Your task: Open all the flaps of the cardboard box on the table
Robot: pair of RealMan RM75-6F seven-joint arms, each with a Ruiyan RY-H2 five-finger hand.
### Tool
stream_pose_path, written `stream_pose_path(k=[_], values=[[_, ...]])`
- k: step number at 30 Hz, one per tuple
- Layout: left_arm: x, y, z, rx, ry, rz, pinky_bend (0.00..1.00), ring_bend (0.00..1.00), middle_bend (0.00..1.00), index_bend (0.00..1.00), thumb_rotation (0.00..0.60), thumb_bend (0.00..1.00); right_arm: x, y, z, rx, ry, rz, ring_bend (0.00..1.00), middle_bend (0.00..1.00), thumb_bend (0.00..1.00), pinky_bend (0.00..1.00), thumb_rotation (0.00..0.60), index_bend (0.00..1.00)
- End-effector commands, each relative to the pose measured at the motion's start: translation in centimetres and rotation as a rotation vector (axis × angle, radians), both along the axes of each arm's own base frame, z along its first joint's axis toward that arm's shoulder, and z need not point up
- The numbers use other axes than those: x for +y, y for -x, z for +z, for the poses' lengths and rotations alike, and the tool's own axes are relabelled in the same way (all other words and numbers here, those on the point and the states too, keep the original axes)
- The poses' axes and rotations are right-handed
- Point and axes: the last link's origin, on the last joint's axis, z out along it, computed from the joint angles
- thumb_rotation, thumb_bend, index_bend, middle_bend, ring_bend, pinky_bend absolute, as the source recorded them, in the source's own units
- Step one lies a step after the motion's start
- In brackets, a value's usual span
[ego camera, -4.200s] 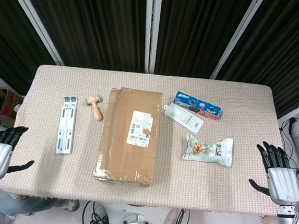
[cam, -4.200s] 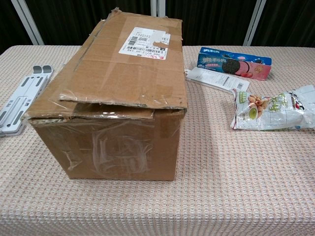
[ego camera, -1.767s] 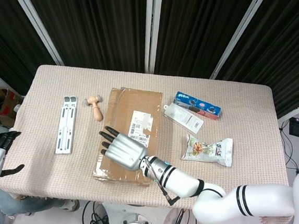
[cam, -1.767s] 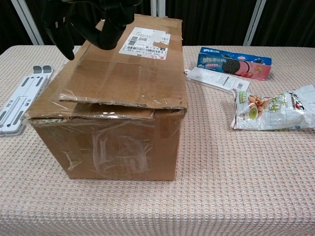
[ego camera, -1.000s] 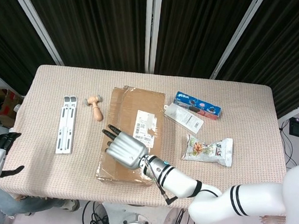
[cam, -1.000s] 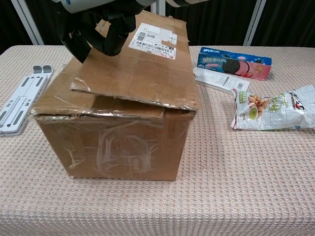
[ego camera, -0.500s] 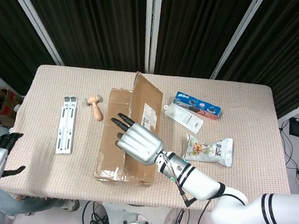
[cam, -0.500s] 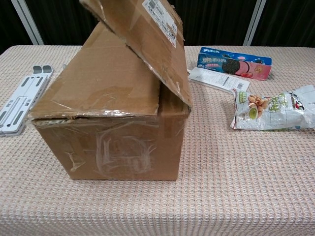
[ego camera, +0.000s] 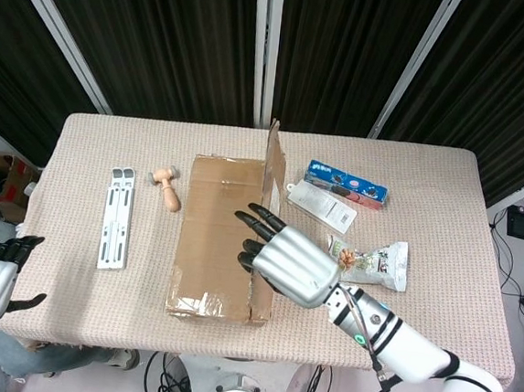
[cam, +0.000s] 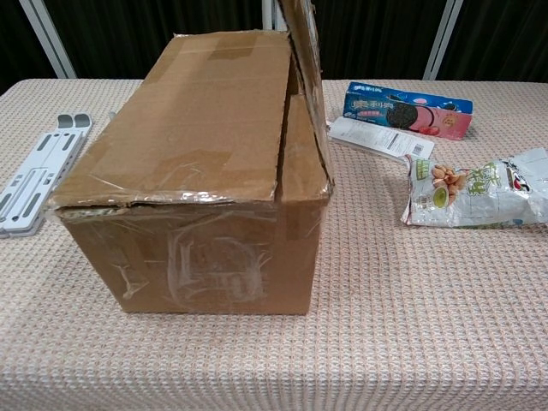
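Table (ego camera: 443, 221) bears cardboard box (ego camera: 221, 238), stand (ego camera: 116, 217), cookies (ego camera: 346, 183), snack bag (ego camera: 371, 263)

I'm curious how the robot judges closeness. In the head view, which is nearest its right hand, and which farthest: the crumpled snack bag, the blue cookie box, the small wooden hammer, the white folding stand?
From the right hand:
1. Crumpled snack bag, just beside it on the right.
2. Blue cookie box, further back on the right.
3. Small wooden hammer, left of the cardboard box.
4. White folding stand, farthest left.
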Motion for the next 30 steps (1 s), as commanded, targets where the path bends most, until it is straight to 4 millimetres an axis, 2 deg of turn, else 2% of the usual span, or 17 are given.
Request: stream_pose_path(k=[1, 7, 12, 16, 19, 20, 23, 26, 28, 30], values=[[0.1, -0.2, -0.1, 0.000, 0.005, -0.008, 0.21, 0.16, 0.16, 0.14, 0.584, 0.00, 0.7, 2.7, 1.5, 0.007, -0.004, -0.069, 0.00, 0.40, 0.78, 0.00, 0.600, 0.43], [0.1, -0.9, -0.2, 0.002, 0.009, -0.027, 0.21, 0.16, 0.16, 0.14, 0.585, 0.00, 1.6, 5.8, 3.8, -0.022, 0.004, -0.145, 0.00, 0.40, 0.75, 0.00, 0.600, 0.36], [0.1, -1.3, -0.3, -0.002, 0.010, -0.034, 0.21, 0.16, 0.16, 0.14, 0.585, 0.00, 2.2, 9.2, 6.2, -0.054, 0.028, -0.230, 0.00, 0.40, 0.68, 0.00, 0.600, 0.20], [0.3, -1.6, -0.4, -0.002, 0.014, -0.045, 0.21, 0.16, 0.16, 0.14, 0.589, 0.00, 2.2, 11.8, 7.8, -0.107, 0.043, -0.282, 0.00, 0.38, 0.67, 0.00, 0.600, 0.15], [0.6, -2.1, -0.5, -0.007, 0.017, -0.062, 0.21, 0.16, 0.16, 0.14, 0.589, 0.00, 2.3, 13.9, 8.4, -0.152, 0.070, -0.304, 0.00, 0.25, 0.65, 0.00, 0.600, 0.10], [0.7, -2.3, -0.6, -0.011, 0.019, -0.075, 0.21, 0.16, 0.16, 0.14, 0.589, 0.00, 2.3, 14.9, 8.5, -0.176, 0.089, -0.311, 0.00, 0.16, 0.64, 0.00, 0.600, 0.06], [1.3, -3.2, -0.6, -0.047, 0.041, -0.123, 0.21, 0.16, 0.16, 0.14, 0.587, 0.00, 2.4, 16.8, 8.5, -0.314, 0.162, -0.309, 0.00, 0.02, 0.63, 0.00, 0.600, 0.00], [2.3, -4.7, 0.2, -0.167, 0.056, -0.198, 0.21, 0.16, 0.17, 0.15, 0.556, 0.03, 2.9, 19.4, 8.3, -0.468, 0.231, -0.313, 0.00, 0.00, 0.62, 0.00, 0.600, 0.00], [3.4, -5.7, 1.0, -0.177, 0.049, -0.266, 0.21, 0.16, 0.19, 0.16, 0.517, 0.05, 3.5, 21.3, 8.1, -0.508, 0.242, -0.348, 0.00, 0.00, 0.59, 0.00, 0.600, 0.00], [4.8, -7.4, 1.6, -0.168, 0.053, -0.352, 0.21, 0.16, 0.19, 0.17, 0.512, 0.06, 4.2, 23.1, 8.0, -0.526, 0.253, -0.382, 0.00, 0.00, 0.56, 0.00, 0.600, 0.00]])
